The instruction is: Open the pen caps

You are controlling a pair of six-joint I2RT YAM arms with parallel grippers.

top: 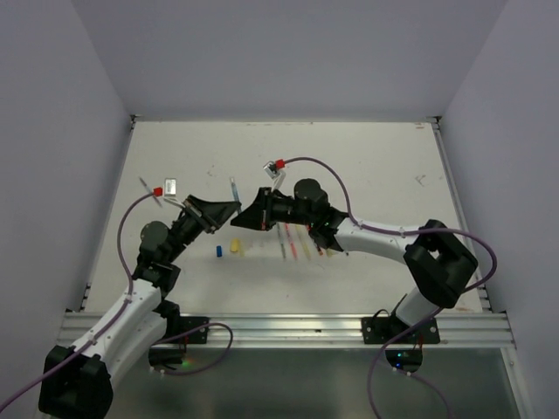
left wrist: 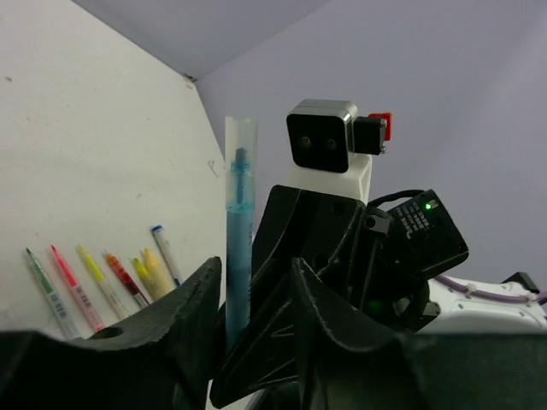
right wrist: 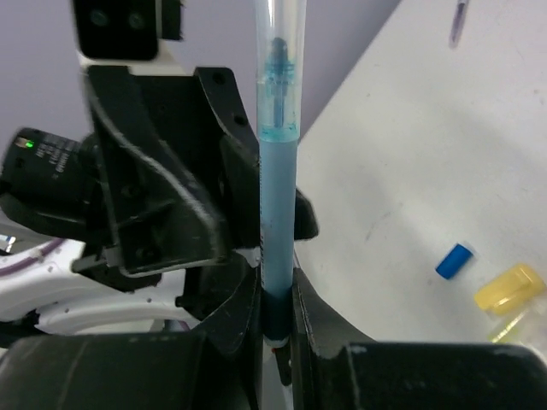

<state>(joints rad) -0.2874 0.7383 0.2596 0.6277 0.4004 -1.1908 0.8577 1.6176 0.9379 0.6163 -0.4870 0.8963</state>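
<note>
Your right gripper (right wrist: 275, 299) is squeezed tight on the blue pen (right wrist: 275, 196). The pen's bottom part sits pinched between the two right fingers, and the rest sticks straight up past the fingertips. At the top of the pen there is a see-through tube (right wrist: 275, 51) over the blue tip, so that end is covered. Your left gripper (left wrist: 254, 272) faces the right one, nose to nose. Its fingers (left wrist: 184, 316) are spread wider than the pen. The pen stands just beside one left finger, and the black tip of the right gripper fills the space by the other finger (you cannot tell from here if the left finger touches the pen). At least three caps are already off and lie loose on the white table (right wrist: 444, 128). The blue cap (right wrist: 454, 260) and the yellow cap (right wrist: 509, 286) rest near each other, off to the side of the right fingers and well below the pen's top in the right wrist view. From above, they sit on the near side of both sets of fingers, close under the left ones. A row of pens (left wrist: 77, 290), green, pink, yellow and red, lies flat on the table beyond the left fingers.
</note>
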